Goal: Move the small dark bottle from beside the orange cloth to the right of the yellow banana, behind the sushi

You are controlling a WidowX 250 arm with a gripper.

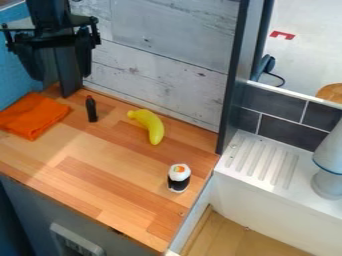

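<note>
At the upper left the black gripper (61,65) hangs above the back left part of the wooden counter, its two fingers standing wide apart with nothing between them. An orange cloth (33,116) lies folded at the counter's left edge, below the gripper. A small dark bottle with a red tip (91,109) is right of the cloth. Farther right lies a yellow banana (151,126), curved, near the back wall. A sushi roll (179,178), white on top with a dark band, stands near the counter's right edge.
A dark upright post (234,80) rises at the counter's back right corner. Right of the counter are a white ribbed sink ledge (264,159) and a grey-white faucet-like piece (328,167). A pale plank wall (157,60) runs behind the counter.
</note>
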